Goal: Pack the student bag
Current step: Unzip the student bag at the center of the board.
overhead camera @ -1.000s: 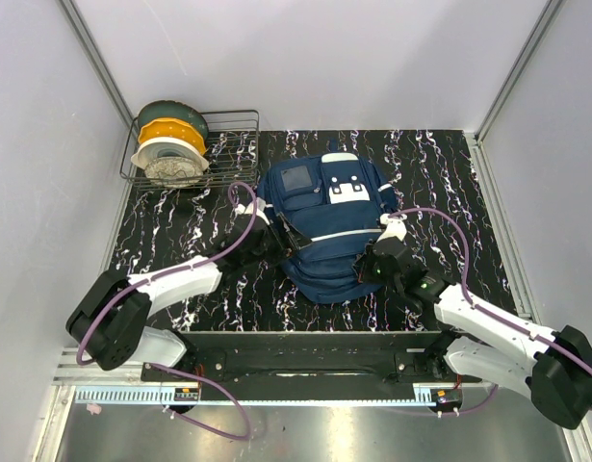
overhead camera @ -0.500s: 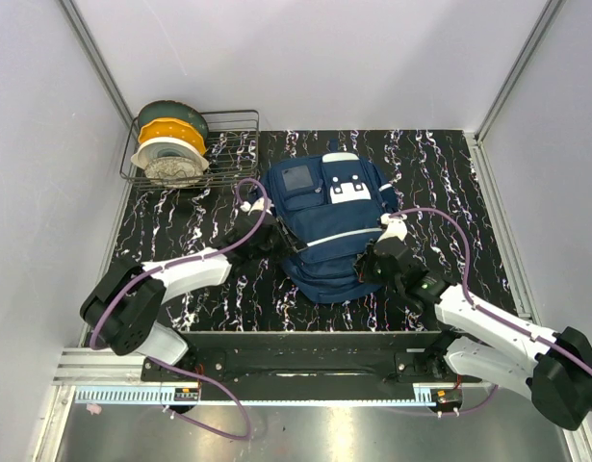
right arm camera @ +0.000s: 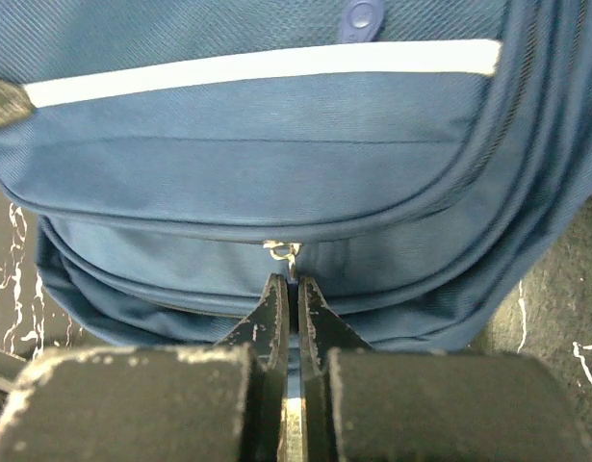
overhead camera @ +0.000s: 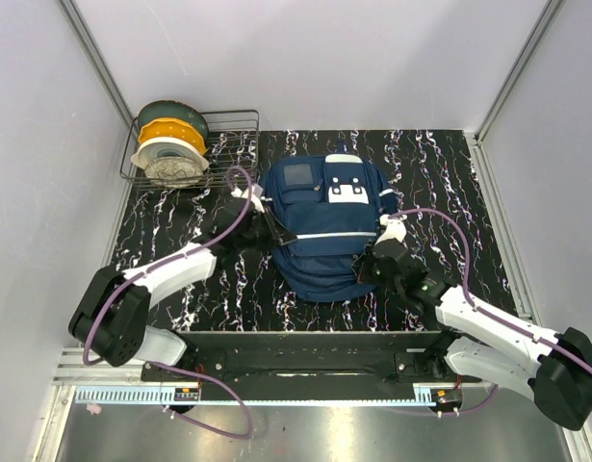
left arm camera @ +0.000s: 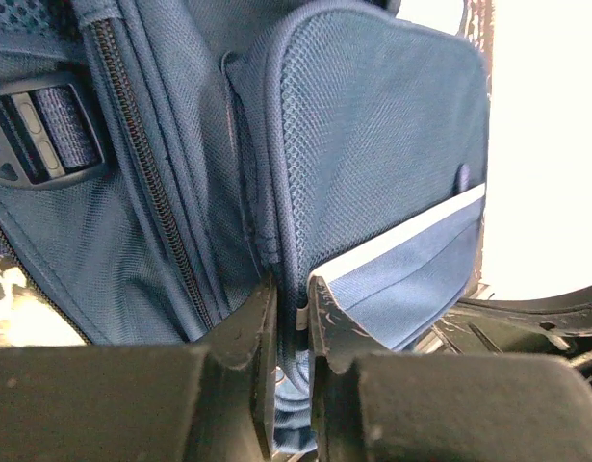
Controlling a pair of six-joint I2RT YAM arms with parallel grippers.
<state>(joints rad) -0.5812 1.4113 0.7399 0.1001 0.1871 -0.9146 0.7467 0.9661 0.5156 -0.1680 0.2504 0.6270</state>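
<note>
The student bag (overhead camera: 326,219), navy with white stripes and a grey square patch, lies flat in the middle of the black marbled table. My left gripper (overhead camera: 272,231) is at its left side. In the left wrist view the left gripper (left arm camera: 292,300) is shut on a fold of the bag's (left arm camera: 373,144) mesh side pocket. My right gripper (overhead camera: 371,267) is at the bag's near right edge. The right wrist view shows the right gripper (right arm camera: 294,285) shut on a small metal zipper pull (right arm camera: 282,251) of the bag (right arm camera: 276,173).
A wire basket (overhead camera: 233,144) with several plates and bowls stands at the back left corner. Grey walls enclose the table on three sides. A dark rail (overhead camera: 305,351) runs along the near edge between the arm bases.
The left gripper has closed on the bag's left side pocket and moved slightly toward the back. The bag has turned straighter on the table. The right gripper has kept its hold.
</note>
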